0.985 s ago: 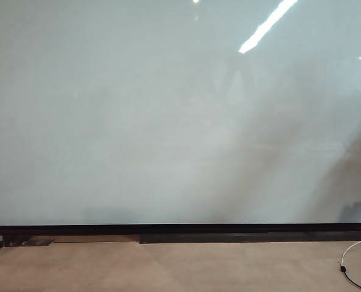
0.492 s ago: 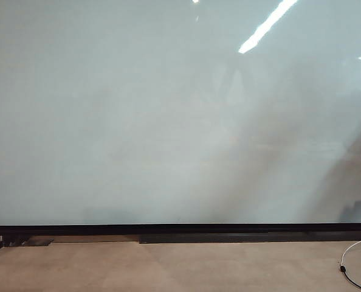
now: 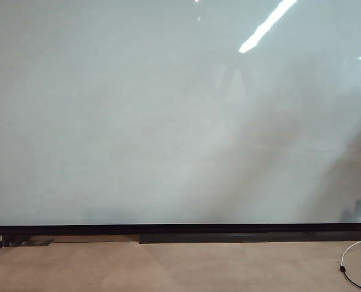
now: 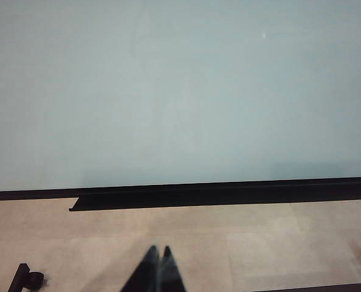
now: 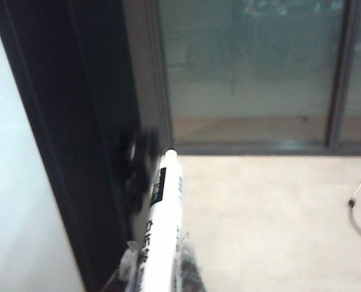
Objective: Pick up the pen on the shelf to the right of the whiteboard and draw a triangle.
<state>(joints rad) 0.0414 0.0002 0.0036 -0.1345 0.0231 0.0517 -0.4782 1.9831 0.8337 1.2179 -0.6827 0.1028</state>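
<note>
The right claw has just closed on the pen: the white barrel sits clamped between its fingers, its far end reaching out toward the board's black frame. That likely settles the pickup; carrying the pen to the whiteboard is what remains, and the board is unmarked, no triangle begun. Neither arm shows in the exterior view. The left claw hangs shut and empty over the floor, well short of the whiteboard's bottom edge.
</note>
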